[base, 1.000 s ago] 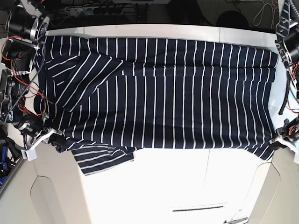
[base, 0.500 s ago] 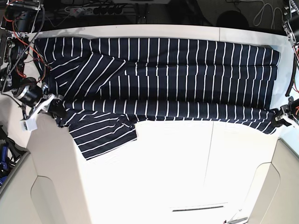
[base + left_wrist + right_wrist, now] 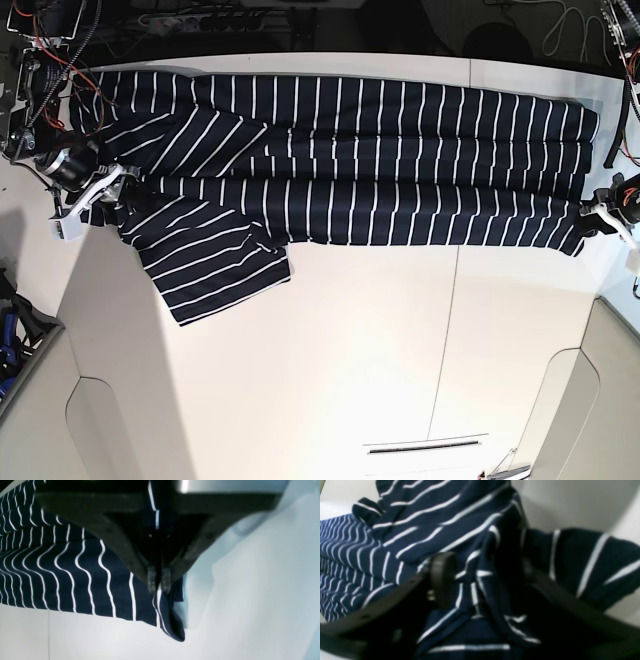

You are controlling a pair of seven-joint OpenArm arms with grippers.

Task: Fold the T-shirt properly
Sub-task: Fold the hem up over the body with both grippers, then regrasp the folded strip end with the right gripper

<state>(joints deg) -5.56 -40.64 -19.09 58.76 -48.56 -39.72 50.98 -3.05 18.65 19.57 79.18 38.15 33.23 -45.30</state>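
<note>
left hand [image 3: 598,215] pinched shut on t-shirt [image 3: 380,160] hem corner, right hand [image 3: 100,195] opening around bunched cloth at the opposite edge; shirt on white desk [image 3: 400,340].

T-shirt [image 3: 340,165]: dark navy cloth with thin white stripes at even spacing. Body stripes run across the short width of the spread cloth; stripes on the sleeve [image 3: 215,270] run at a slant. In the left wrist view the stripes curve over the wrinkled cloth [image 3: 75,580].

Table [image 3: 380,360]: plain white to cream, no pattern.

Left hand [image 3: 158,580]: black, with grey fingertips.

Right hand [image 3: 480,580]: black. The cloth in it shows the same navy with white stripes.
</note>
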